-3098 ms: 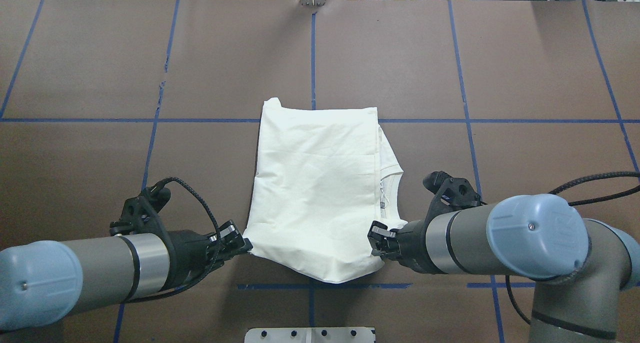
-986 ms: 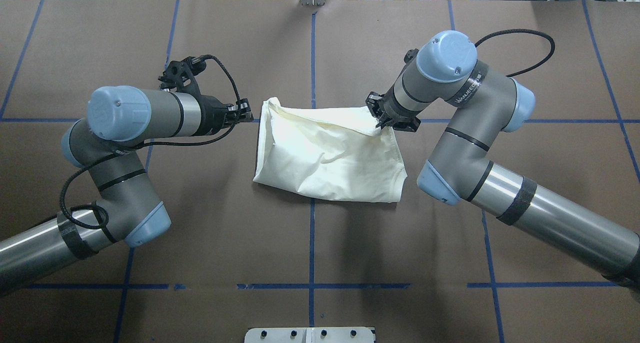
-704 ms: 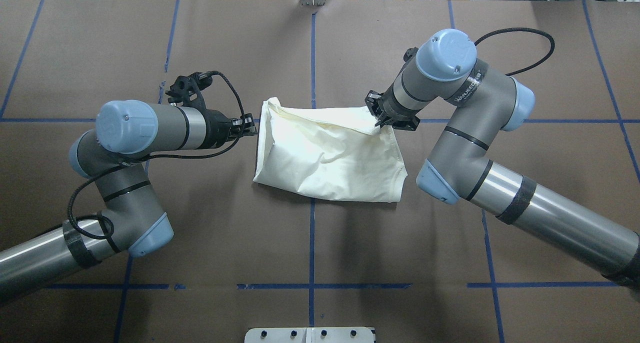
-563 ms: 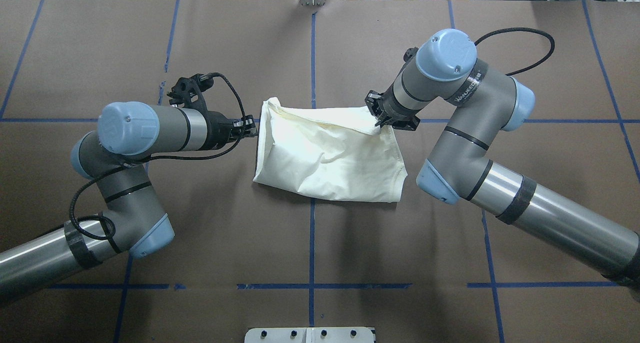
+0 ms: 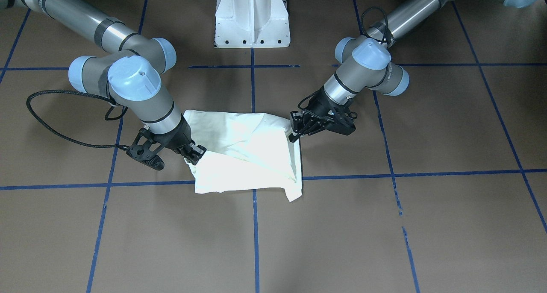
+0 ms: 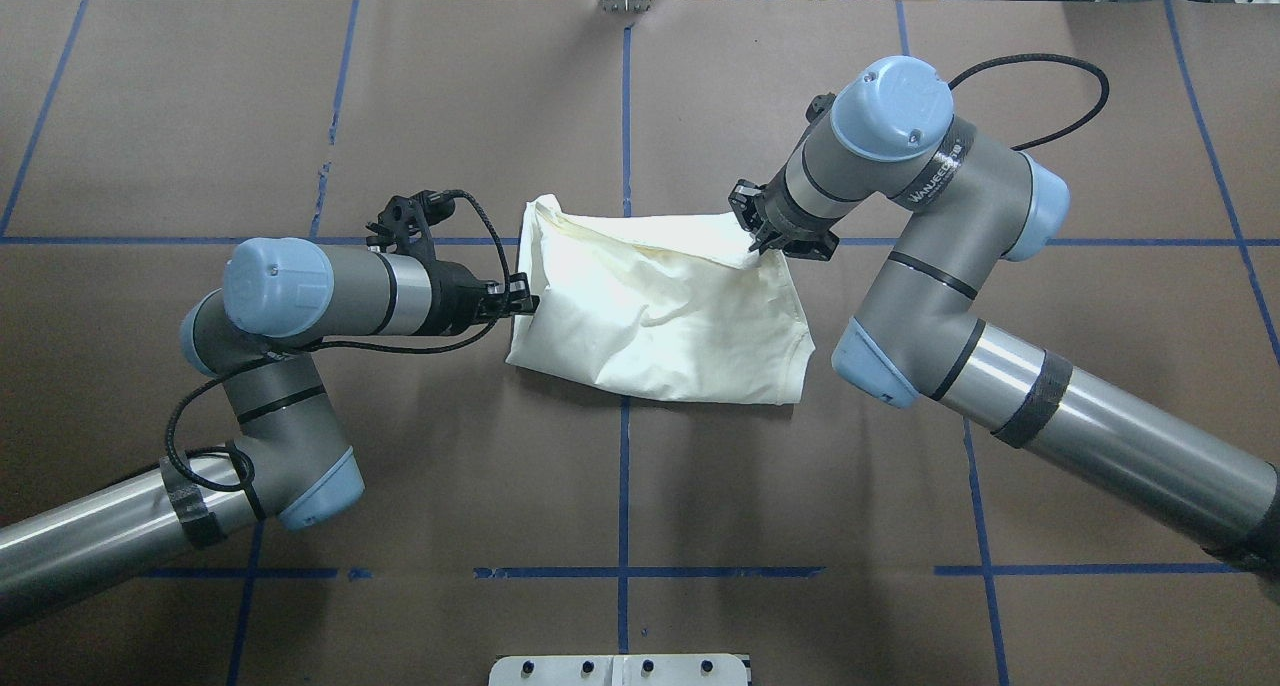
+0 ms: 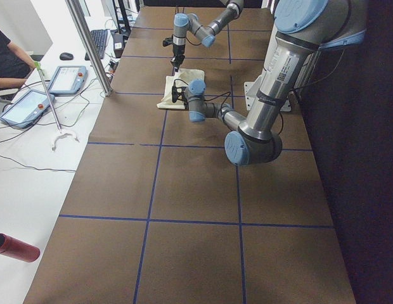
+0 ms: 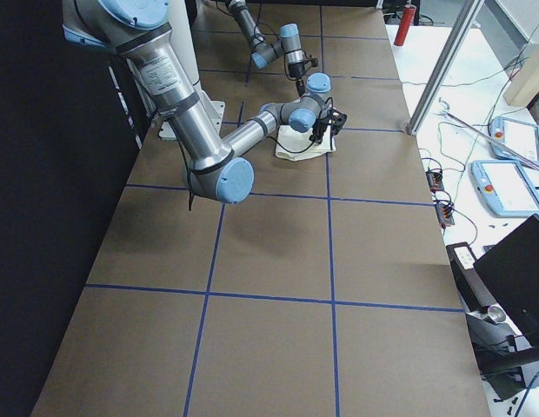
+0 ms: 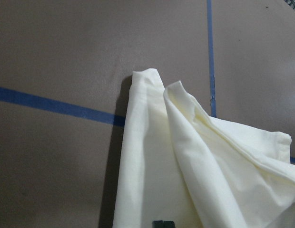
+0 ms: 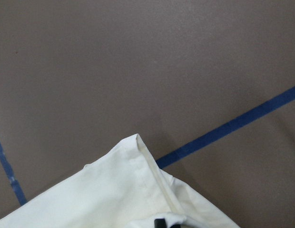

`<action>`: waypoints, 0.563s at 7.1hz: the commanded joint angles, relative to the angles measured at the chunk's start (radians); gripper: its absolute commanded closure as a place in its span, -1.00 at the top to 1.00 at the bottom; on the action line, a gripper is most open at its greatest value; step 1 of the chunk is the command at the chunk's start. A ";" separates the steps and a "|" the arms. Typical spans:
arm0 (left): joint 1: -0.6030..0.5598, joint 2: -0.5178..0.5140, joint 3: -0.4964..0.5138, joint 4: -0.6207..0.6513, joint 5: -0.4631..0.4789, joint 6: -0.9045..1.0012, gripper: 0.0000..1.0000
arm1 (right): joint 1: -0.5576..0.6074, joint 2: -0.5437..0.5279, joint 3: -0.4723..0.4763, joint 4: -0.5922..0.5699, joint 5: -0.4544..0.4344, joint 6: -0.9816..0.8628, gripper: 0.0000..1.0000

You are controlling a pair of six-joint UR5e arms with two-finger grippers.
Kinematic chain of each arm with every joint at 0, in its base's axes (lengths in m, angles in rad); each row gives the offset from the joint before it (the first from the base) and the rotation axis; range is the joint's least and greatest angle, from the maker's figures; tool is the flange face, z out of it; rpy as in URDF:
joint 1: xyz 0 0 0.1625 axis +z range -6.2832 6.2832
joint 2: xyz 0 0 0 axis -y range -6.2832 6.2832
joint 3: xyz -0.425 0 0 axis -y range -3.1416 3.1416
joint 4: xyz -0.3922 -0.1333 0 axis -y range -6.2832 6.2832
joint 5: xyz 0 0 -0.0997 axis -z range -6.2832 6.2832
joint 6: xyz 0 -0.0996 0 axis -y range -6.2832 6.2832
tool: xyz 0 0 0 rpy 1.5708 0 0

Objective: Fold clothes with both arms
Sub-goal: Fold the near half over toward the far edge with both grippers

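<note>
The tabletop [image 6: 900,466] is carrying everything, and the right arm [image 6: 1000,386] and left arm [image 6: 300,291] are reaching out from the white pedestal base [image 5: 252,17]. The T-shirt [image 6: 660,306] is lying straight out from that base, folded and rumpled, plain side up.

The right tool [image 6: 762,238] is pinching the shirt corner farthest from the base on its own side. The left tool [image 6: 518,299] is sitting at the shirt's opposite edge. It is closed, but I cannot tell whether it is gripping cloth.

The main risk, as I judge it, is that the right tool is holding only a small bite of hem. A pull could slip it free or drag the top layer off the one beneath. The left side is not evidently being held, so the whole bundle could also be skewing or sliding toward the base. The left tool could be catching one layer only, or shoving the edge into a bunch.

The front-facing view is showing the cloth rising in a ridge to the right tool, which the overhead view flattens. The left wrist view is showing two layers gaping apart at the far corner. The right wrist view is showing the hem poking past a dark fingertip [image 10: 159,222]. The side views are too small to judge.
</note>
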 commanded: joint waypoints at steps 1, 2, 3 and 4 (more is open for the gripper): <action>0.037 -0.003 0.009 -0.067 -0.071 0.000 -1.00 | 0.000 0.003 0.000 0.000 -0.002 0.000 -1.00; 0.037 0.006 0.010 -0.082 -0.135 0.030 -1.00 | 0.000 0.003 0.000 0.000 -0.002 0.002 -1.00; 0.033 0.018 0.003 -0.105 -0.216 0.035 -1.00 | 0.000 0.005 0.002 0.000 -0.002 0.003 -1.00; 0.034 0.029 0.000 -0.109 -0.256 0.035 -1.00 | 0.000 0.008 0.002 0.000 -0.002 0.003 -1.00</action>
